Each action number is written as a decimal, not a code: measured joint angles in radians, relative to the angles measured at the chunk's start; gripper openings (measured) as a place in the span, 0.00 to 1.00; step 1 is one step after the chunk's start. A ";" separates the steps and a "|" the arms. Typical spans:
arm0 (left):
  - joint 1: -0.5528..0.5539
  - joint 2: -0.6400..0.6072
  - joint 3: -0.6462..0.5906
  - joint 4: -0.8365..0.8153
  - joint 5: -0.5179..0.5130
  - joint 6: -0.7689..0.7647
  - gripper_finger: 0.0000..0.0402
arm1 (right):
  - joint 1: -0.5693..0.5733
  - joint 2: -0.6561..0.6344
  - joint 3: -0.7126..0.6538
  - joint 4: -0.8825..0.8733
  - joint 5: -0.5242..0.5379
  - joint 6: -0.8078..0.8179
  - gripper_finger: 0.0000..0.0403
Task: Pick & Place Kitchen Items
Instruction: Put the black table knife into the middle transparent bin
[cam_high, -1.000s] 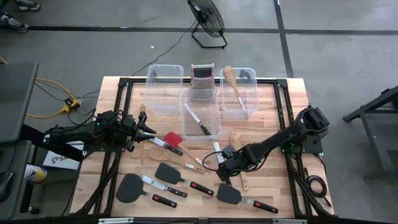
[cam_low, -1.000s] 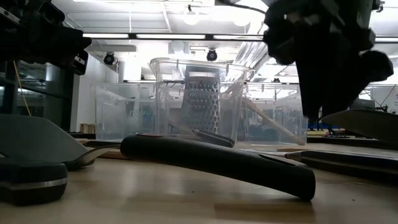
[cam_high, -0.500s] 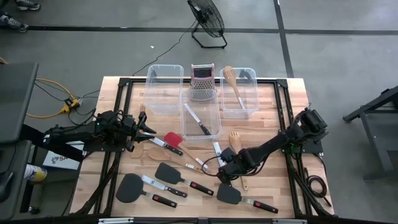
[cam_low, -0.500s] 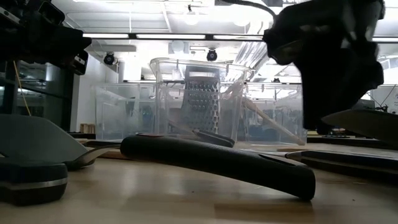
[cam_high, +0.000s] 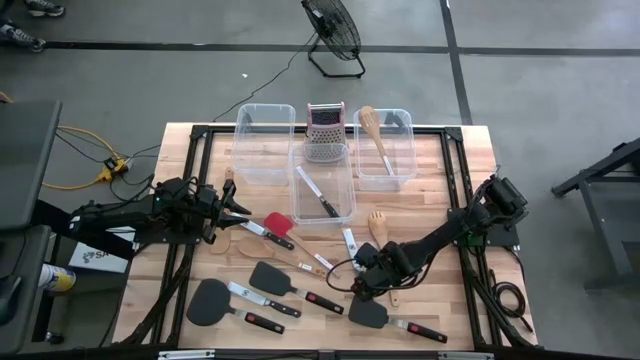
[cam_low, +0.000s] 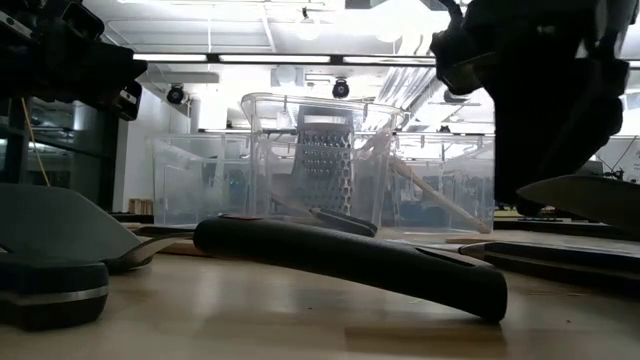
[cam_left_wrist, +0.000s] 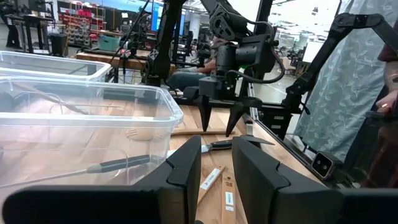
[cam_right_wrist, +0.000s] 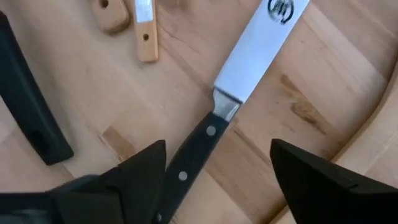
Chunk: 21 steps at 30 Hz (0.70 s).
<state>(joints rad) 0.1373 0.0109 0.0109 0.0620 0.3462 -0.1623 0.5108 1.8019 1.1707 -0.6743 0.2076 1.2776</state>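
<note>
A black-handled steel knife (cam_right_wrist: 193, 155) lies flat on the wooden table; its blade (cam_high: 349, 243) points toward the far edge. My right gripper (cam_right_wrist: 217, 180) is open just above it, fingers pointing down on either side of the handle, apart from it. It also shows in the high view (cam_high: 368, 282) and in the left wrist view (cam_left_wrist: 217, 118). My left gripper (cam_high: 238, 205) is open and empty at the table's left, beside the red spatula (cam_high: 278, 222). Black spatulas (cam_high: 270, 278) and pale wooden utensils (cam_high: 378, 222) lie around.
Three clear bins (cam_high: 265, 140) (cam_high: 325, 205) (cam_high: 385, 150) stand at the far side. One holds a knife (cam_high: 318, 195), another a wooden spoon (cam_high: 375, 130). A steel grater (cam_high: 324, 132) stands between them. Two more spatulas (cam_high: 210, 300) (cam_high: 368, 312) lie by the near edge.
My right gripper has barely moved, staying over the knife's handle, and has opened wider. The knife has not moved.
</note>
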 joint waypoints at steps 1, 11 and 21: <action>0.000 0.000 0.000 0.000 0.000 0.000 0.22 | 0.000 0.000 0.000 0.000 0.006 0.000 0.71; 0.000 0.000 0.000 0.000 0.000 0.000 0.22 | 0.000 0.004 0.000 0.001 0.028 0.060 0.73; 0.000 0.000 0.000 0.000 0.000 0.000 0.22 | 0.000 0.057 0.001 0.038 0.001 0.093 0.73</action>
<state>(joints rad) 0.1371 0.0109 0.0109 0.0620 0.3462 -0.1623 0.5106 1.8585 1.1713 -0.6358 0.2083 1.3707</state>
